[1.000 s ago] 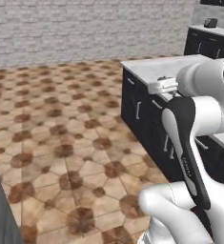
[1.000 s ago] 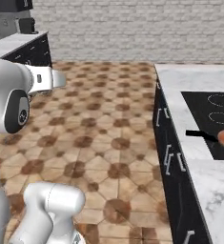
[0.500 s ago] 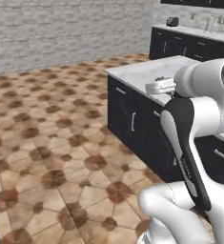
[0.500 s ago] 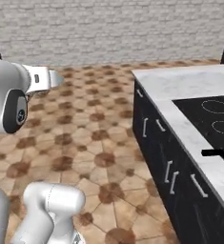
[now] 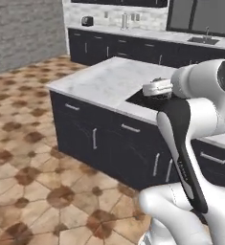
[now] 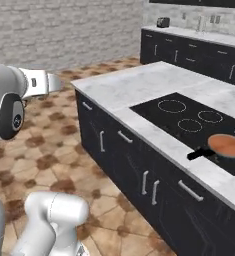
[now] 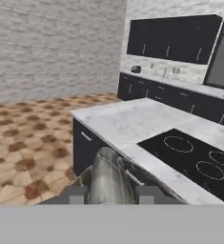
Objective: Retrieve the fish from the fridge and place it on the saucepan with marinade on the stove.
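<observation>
Kitchen floor (image 5: 28,158): brown/tan patterned tile, w/ a grey brick wall (image 6: 59,30) behind. Back run of dark cabinets (image 7: 175,35) under a pale worktop; small toaster-like item (image 6: 163,22) on it, too small to be sure.

Island bench (image 6: 139,85): white marble top over dark cabinet fronts w/ steel bar handles (image 6: 124,137). In right base view it runs from centre out to the right edge.

Stove (image 6: 189,122): flat black glass cooktop set in the marble, white ring outlines visible; hand view shows it (image 7: 194,162) at lower right.

Saucepan (image 6: 228,146): sits on the near-right part of the stove, straight black handle (image 6: 201,154) pointing toward the bench's front edge. Marinade (image 6: 230,144): flat orange-red layer filling the pan.

Robot arm (image 5: 190,143): white w/ dark joints, rises lower right in left base view, wrist level w/ the bench top.

Pincer (image 7: 106,194): fingers closed in on the fish, one dark fingertip at each side of it. Well apart from the saucepan, out over the floor side of the bench.

Fish (image 7: 106,178): pale silvery-grey piece, held between the fingertips, standing up along the pincer's axis in hand view, in front of the bench's near corner.
</observation>
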Tool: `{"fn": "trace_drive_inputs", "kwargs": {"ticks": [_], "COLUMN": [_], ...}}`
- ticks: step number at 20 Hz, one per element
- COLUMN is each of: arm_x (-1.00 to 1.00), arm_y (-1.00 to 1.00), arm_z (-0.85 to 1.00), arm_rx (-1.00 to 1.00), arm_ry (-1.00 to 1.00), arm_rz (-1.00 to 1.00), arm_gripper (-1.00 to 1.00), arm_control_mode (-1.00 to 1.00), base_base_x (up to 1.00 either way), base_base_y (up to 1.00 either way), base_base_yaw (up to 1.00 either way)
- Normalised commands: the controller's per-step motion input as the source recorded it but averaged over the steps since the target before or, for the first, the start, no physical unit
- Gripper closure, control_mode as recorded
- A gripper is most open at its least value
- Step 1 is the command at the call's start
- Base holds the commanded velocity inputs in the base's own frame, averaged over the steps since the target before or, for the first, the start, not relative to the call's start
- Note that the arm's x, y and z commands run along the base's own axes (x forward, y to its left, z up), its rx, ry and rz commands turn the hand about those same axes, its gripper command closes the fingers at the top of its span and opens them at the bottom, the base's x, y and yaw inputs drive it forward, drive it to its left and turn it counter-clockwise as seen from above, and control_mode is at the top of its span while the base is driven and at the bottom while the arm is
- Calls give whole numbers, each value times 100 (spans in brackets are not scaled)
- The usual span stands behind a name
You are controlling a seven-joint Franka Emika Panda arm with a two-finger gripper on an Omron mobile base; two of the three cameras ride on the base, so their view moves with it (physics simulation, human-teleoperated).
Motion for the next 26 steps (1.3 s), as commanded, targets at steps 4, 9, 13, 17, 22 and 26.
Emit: {"fn": "trace_drive_inputs", "kwargs": {"ticks": [4, 9, 13, 17, 22, 26], "arm_x": [0, 0, 0, 0, 0, 0], "arm_y": [0, 0, 0, 0, 0, 0], "arm_z": [0, 0, 0, 0, 0, 0], "arm_rx": [0, 0, 0, 0, 0, 0], "arm_ry": [0, 0, 0, 0, 0, 0], "arm_rz": [0, 0, 0, 0, 0, 0], "arm_gripper": [100, 100, 100, 100, 100, 100], "arm_control_mode": [100, 100, 100, 100, 100, 100], "base_base_x": [59, 55, 64, 59, 47, 21], "base_base_y": [-1, 0, 0, 0, 15, 1], "base_base_yaw": [-75, -80, -78, -77, -44, -3]}}
